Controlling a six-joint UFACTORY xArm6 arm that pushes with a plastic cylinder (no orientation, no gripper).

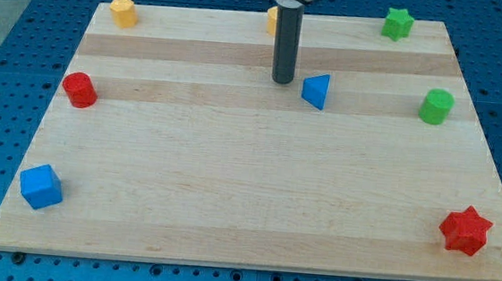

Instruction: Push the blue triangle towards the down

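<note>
The blue triangle lies on the wooden board, a little right of centre in the upper part of the view. My tip stands on the board just to the view's left of the blue triangle and slightly above it, a small gap apart. The dark rod rises straight up from the tip to the view's top edge.
A yellow block sits at top left, an orange block half hidden behind the rod, a green star at top right, a green cylinder at right, a red cylinder at left, a blue cube at bottom left, a red star at bottom right.
</note>
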